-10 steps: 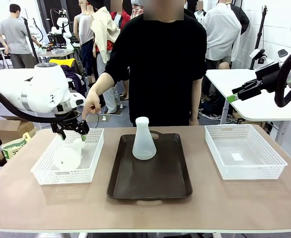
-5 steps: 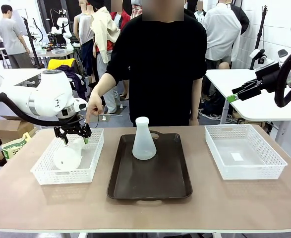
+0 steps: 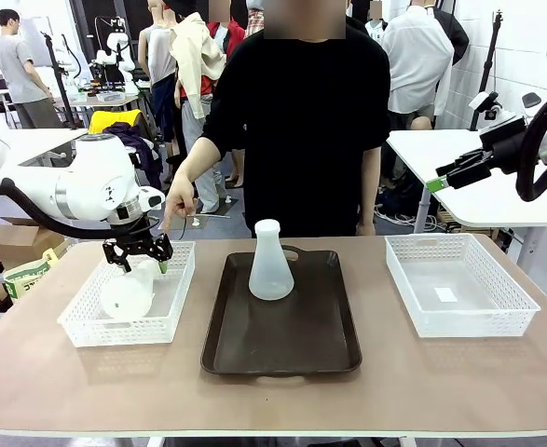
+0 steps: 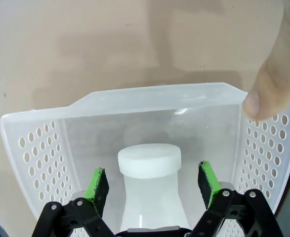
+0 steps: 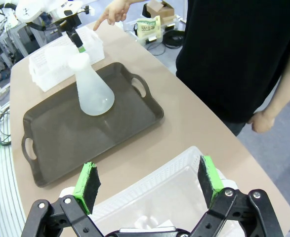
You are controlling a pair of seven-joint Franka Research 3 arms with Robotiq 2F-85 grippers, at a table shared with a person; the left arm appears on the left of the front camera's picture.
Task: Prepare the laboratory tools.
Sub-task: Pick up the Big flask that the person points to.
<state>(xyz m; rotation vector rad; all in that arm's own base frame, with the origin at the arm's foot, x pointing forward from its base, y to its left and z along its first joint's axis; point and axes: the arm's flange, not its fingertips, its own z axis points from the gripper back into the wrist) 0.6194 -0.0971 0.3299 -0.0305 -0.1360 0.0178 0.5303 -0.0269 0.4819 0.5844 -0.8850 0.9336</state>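
- The left gripper [image 3: 138,257] is sitting low in the left mesh basket [image 3: 85,324], right over the neck of the flask lying on its side [image 3: 129,291] in there.
- From the left wrist camera, its green pads [image 4: 96,183] are standing either side of that flask's capped neck [image 4: 149,160], with a gap showing on both sides. So the jaws are spread around the neck and not pinching it.
- Can't really tell if the pads are brushing the flask body lower down, since that part is cut off by the bottom edge.
- The person in black is standing at the far side, pointing down with one hand [image 3: 176,197] just above the basket's far rim. In the wrist camera a fingertip [image 4: 273,94] is hovering right by the basket's corner; I can't tell whether it's touching.
- The second flask [image 3: 270,264] is standing upright at the far end of the dark brown tray [image 3: 282,349], mid-table, well apart from the one in the basket.
- The right gripper [image 5: 149,185] is hanging up high over the right mesh basket [image 3: 510,321], jaws spread wide, nothing between the pads.
- That right basket is just holding what looks like a small paper slip [image 3: 446,294].
- From the front, the right arm [image 3: 497,154] is parked up off the table on the right side.
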